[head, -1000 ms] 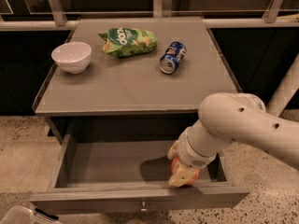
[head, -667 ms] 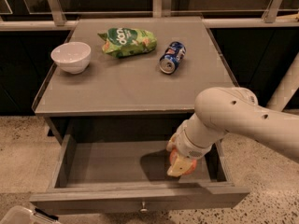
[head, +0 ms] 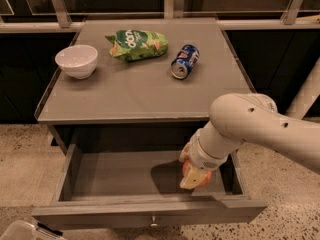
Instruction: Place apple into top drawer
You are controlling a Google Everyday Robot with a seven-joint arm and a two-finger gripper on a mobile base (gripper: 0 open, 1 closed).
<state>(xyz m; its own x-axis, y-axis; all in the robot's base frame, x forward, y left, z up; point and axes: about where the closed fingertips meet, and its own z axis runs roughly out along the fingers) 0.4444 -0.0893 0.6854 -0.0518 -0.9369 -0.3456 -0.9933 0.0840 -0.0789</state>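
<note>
Red-orange apple [head: 201,178] is sitting pinched between the fingers [head: 188,181] of the gripper [head: 194,176], which is hanging low inside the open drawer [head: 117,173], at its right end.

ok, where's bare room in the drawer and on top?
In the top drawer, the left and middle floor is bare, between left wall and front panel; the right end is crowded by the tool holding the apple. On the tabletop the front half is bare; bowl, chip bag and can fill the back half.
</note>
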